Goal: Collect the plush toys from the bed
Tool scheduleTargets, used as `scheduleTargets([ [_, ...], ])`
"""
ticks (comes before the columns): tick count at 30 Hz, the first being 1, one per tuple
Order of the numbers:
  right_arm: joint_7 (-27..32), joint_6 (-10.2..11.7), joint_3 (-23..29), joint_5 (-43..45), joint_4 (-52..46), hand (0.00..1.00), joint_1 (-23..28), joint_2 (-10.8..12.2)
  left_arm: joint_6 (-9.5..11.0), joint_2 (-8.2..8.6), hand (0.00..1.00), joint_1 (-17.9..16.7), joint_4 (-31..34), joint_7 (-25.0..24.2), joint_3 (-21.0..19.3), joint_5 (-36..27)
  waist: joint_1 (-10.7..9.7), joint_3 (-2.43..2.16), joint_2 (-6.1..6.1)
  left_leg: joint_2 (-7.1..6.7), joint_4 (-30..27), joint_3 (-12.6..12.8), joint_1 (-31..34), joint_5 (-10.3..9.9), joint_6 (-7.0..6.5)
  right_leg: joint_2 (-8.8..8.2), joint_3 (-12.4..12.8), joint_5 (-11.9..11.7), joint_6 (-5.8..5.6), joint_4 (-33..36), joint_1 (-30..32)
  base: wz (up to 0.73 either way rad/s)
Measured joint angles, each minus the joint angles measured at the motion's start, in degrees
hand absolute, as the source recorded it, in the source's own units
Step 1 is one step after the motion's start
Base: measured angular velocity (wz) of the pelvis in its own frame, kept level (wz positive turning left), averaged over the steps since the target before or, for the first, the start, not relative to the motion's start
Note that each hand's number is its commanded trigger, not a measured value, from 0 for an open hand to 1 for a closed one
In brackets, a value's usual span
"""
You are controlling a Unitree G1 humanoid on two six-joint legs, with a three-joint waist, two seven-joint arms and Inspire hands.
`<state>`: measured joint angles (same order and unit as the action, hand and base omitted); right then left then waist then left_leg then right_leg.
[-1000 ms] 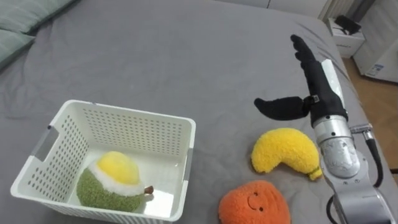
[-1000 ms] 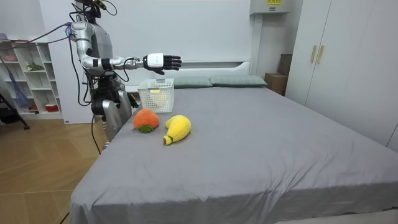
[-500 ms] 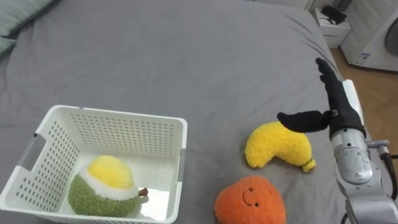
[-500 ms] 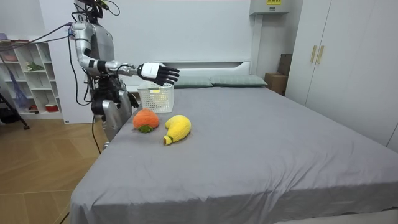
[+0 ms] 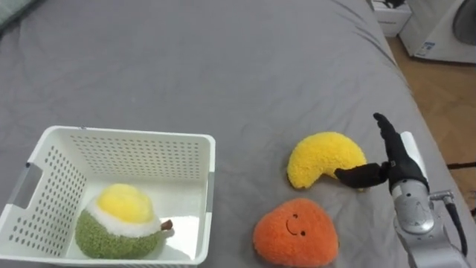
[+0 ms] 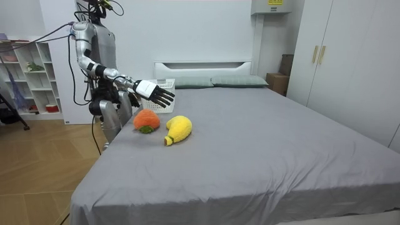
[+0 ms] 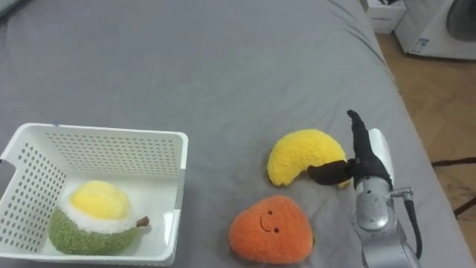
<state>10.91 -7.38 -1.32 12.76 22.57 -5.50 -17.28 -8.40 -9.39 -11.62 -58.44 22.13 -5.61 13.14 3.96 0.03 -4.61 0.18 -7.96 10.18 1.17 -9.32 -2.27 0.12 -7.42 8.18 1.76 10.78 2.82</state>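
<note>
Right hand point(image 5: 396, 165) lower, near yellow plush point(image 5: 321, 158)

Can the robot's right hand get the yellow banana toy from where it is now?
Probably yes. The right hand is open well above the bed near the banana, with nothing between them. The orange toy lies off to the side, out of the way.

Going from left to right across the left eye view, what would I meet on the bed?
White basket holding a green-and-yellow plush toy → orange plush toy → yellow plush toy → the robot's right hand, above the bed.
</note>
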Motion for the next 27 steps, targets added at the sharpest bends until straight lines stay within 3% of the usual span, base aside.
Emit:
scheduleTargets([
  [4,0.9,0.3,-0.9,-1.3,7.4,0.00,-6.7,-1.8,-0.3,-0.83,0.00,2.0,-0.1,-0.1,1.4,-1.7,-0.5,0.40,-0.44,0.19,-1.4,0.0,3.7,0.1,-0.05,0.02,-0.4,-0.7,0.21,0.0,3.4,0.01],
  [17,1.8,0.5,-4.5,-2.1,17.9,0.00,-11.7,-3.2,-0.2,-1.76,0.00,3.3,0.0,-0.1,4.8,-6.0,-0.4,0.45,-0.76,0.16,-1.8,-0.6,7.4,0.1,-0.08,-0.16,-1.4,-0.7,0.20,-0.2,6.5,0.02],
  [22,2.2,2.2,-6.7,-3.9,26.3,0.00,-15.7,-5.0,0.5,-3.37,0.00,4.2,0.0,-0.1,8.7,-8.9,-0.4,0.55,-0.68,0.17,-2.4,-1.3,8.5,0.1,-0.06,-0.28,-2.6,-0.7,0.21,-0.2,7.0,0.09],
  [27,2.5,3.9,-6.7,-3.9,30.4,0.00,-17.2,-5.2,1.5,-3.52,0.00,4.5,0.0,-0.2,9.2,-9.2,-0.3,0.77,-0.65,0.11,-2.6,-1.9,9.2,0.2,-0.02,-0.37,-3.2,-0.7,0.21,-0.2,7.3,0.07],
])
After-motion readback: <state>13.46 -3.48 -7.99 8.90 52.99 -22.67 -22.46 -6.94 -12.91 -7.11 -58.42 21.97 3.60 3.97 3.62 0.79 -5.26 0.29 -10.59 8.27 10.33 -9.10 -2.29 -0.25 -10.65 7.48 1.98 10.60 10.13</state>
